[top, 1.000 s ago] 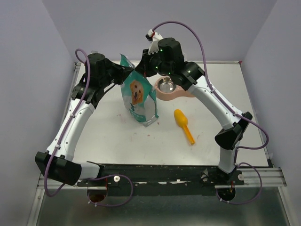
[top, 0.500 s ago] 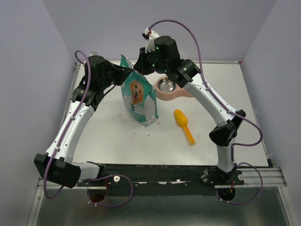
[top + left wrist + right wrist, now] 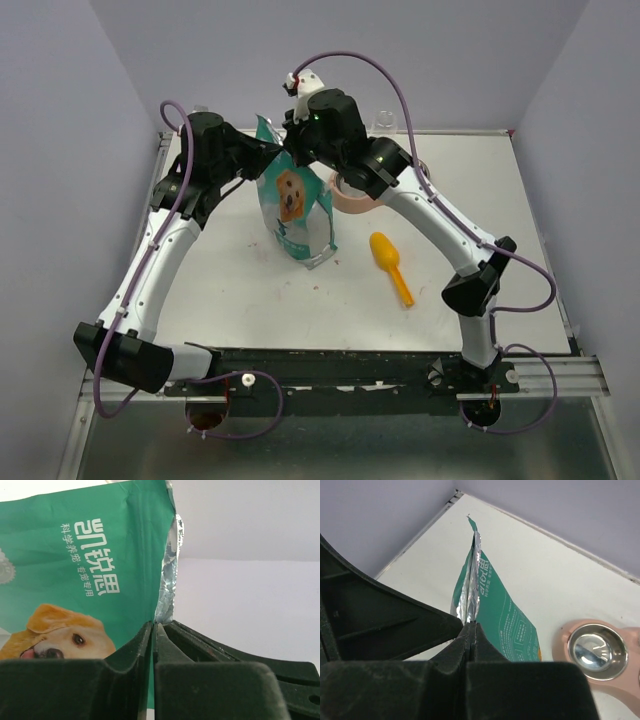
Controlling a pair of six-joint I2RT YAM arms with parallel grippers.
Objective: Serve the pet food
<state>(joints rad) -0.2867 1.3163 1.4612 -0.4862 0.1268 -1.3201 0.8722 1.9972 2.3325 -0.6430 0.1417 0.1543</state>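
Note:
The teal bag with a dog picture (image 3: 293, 208) stands upright at the middle back of the table. My left gripper (image 3: 264, 160) is shut on the bag's left top edge; the left wrist view shows its jaws (image 3: 154, 626) pinching the printed wall (image 3: 90, 565). My right gripper (image 3: 292, 150) is shut on the bag's silver-lined top edge (image 3: 474, 587), jaws (image 3: 471, 625) pressed together on the foil. The bag's mouth looks closed. No kibble shows in any view. The orange scoop (image 3: 392, 266) lies on the table to the right of the bag.
A pink feeder with a steel bowl (image 3: 597, 649) stands right of the bag, mostly hidden under my right arm in the top view (image 3: 350, 198). Grey walls close in the table at back and sides. A small clear object (image 3: 382, 122) sits at the back edge.
My right arm has turned a little left at the bag's top and now covers the bowl. The left arm and the bag have barely moved.

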